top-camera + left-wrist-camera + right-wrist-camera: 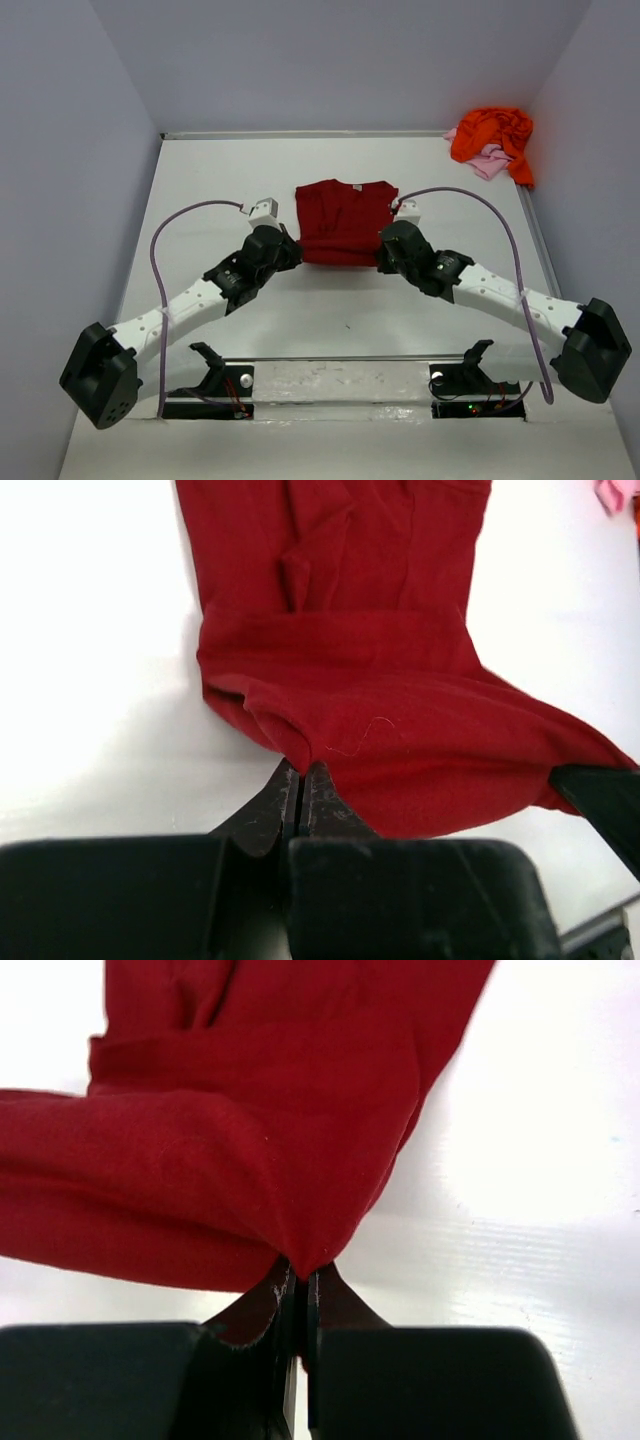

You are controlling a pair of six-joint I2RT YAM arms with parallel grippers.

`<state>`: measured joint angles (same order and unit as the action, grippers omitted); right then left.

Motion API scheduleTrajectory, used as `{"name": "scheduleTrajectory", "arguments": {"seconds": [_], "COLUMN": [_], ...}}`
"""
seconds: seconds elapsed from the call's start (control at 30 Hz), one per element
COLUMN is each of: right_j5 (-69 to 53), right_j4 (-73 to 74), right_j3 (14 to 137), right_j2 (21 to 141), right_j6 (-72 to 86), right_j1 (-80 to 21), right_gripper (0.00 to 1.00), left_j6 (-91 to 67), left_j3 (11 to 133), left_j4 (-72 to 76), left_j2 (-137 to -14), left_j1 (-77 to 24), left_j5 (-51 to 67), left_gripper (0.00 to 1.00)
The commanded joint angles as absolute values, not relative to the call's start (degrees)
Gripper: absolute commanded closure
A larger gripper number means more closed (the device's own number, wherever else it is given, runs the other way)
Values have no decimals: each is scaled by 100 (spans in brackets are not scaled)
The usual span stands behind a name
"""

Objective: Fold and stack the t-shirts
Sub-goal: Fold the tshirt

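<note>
While both arms work the same garment, the left pincer [302, 772] sits fully pinched on the near-left corner of the crimson t-shirt [344, 218], cloth bunching right at its tips. The right pincer [298, 1272] is likewise pinched tight, on the near-right corner, with the fabric drawn into a peak where the tips bite.

Between the two grips the near hem runs left to right. In both wrist views it rides up off the surface [200, 200] as a rolled band.

Key relation: the shirt lies straight ahead of both pincers, away from the arm bases. Its long axis runs near to far, collar at the far end. Neither arm is nearer; each holds its own corner, about level with the other.

Judgement: the fold in hand looks like hem toward collar. It would call for both pincers to travel forward together along that axis. Uneven travel would likely skew the fold line.

The shirt body sits flat around mid-surface, apparently already narrowed.

Farther out, the orange t-shirt [495, 135] is heaped in the far right corner, unfolded. The pink t-shirt [490, 164] shows partly from under it, touching it. Both are well apart from the crimson one, on the right arm's side.
</note>
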<state>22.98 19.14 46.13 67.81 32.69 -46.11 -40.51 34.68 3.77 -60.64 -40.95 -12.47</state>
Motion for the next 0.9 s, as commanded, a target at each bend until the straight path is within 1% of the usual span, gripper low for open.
{"name": "scheduleTrajectory", "arguments": {"seconds": [0.0, 0.13, 0.3, 0.33, 0.47, 0.87], "right_j5": [3356, 3796, 4077, 4217, 4351, 4061], "right_j4": [1785, 1521, 1345, 1275, 1047, 765], "right_j3": [5053, 5457, 5897, 6054, 6362, 7312], "right_j2": [7371, 8023, 8683, 8840, 9113, 9747], "right_j6": [3252, 3165, 2997, 2971, 2717, 2189], "right_j1": [-4579, -4579, -4518, -4404, -4333, -3762], "right_gripper": [100, 100, 100, 100, 100, 100], "left_j6": [-3551, -3191, -2953, -2892, -2804, -2452], "left_j3": [3963, 4822, 5510, 5737, 6221, 7935], "left_j4": [737, 791, 923, 940, 958, 475], "left_j2": [-6669, -7652, -8471, -8803, -9157, -10212], "left_j1": [-3903, -3683, -3349, -3296, -3121, -2839], "left_j5": [-1494, -1529, -1363, -1406, -1310, -1107], "left_gripper": [100, 100, 100, 100, 100, 100]}}
